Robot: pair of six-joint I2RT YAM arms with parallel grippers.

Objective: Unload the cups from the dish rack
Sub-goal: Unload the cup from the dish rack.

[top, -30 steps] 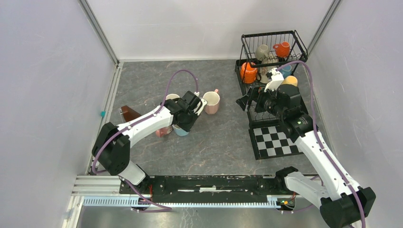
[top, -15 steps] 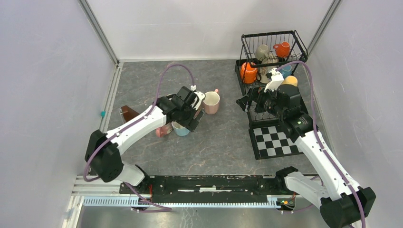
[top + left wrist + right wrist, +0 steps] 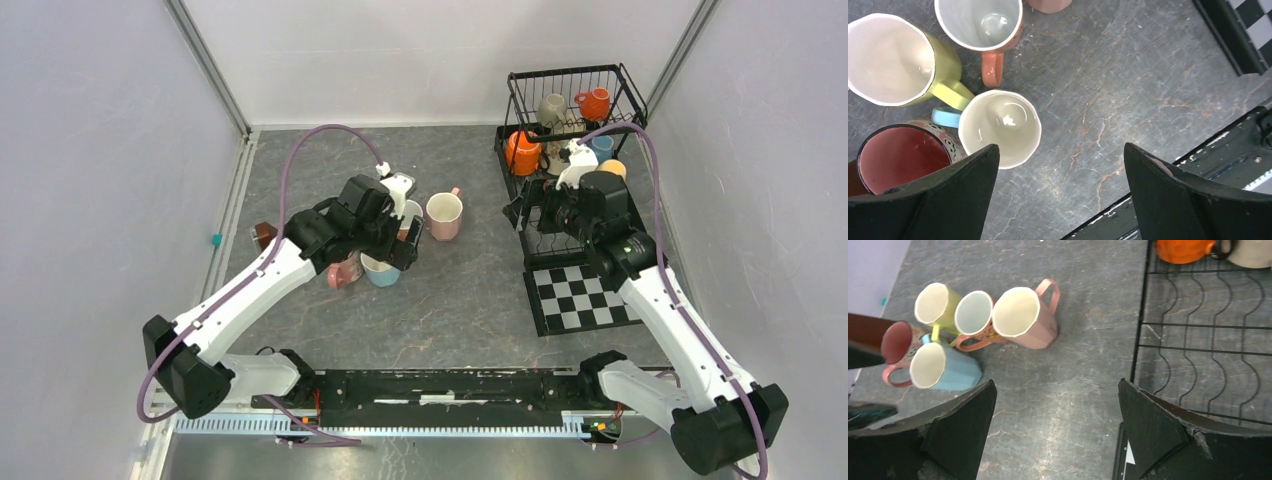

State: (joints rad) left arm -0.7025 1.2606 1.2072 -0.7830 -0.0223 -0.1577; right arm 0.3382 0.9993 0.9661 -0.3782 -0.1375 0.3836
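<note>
Several cups stand grouped on the table: a pink one (image 3: 444, 215) (image 3: 1020, 315), a light blue one (image 3: 380, 270) (image 3: 999, 127), a yellow one (image 3: 890, 60), a salmon-handled one (image 3: 979, 22) and a red-lined one (image 3: 900, 157). My left gripper (image 3: 404, 243) (image 3: 1060, 155) hovers just above this group, open and empty. The black wire dish rack (image 3: 628, 100) (image 3: 1198, 325) at the back right holds more cups, among them an orange one (image 3: 521, 152) (image 3: 1183, 250), a second orange one (image 3: 594, 103) and a grey-olive one (image 3: 551, 108). My right gripper (image 3: 517, 210) (image 3: 1055, 395) is open beside the rack's left side, holding nothing.
A black-and-white checkered mat (image 3: 580, 295) lies in front of the rack. A brown wedge (image 3: 264, 235) sits left of the cup group. Grey walls close in the left, back and right sides. The arms' black base rail (image 3: 440, 385) runs along the near edge.
My left gripper has opened, let go of the light blue cup and risen above it, its arm swinging leftward. My right gripper has stayed nearly in place, turning slightly.
</note>
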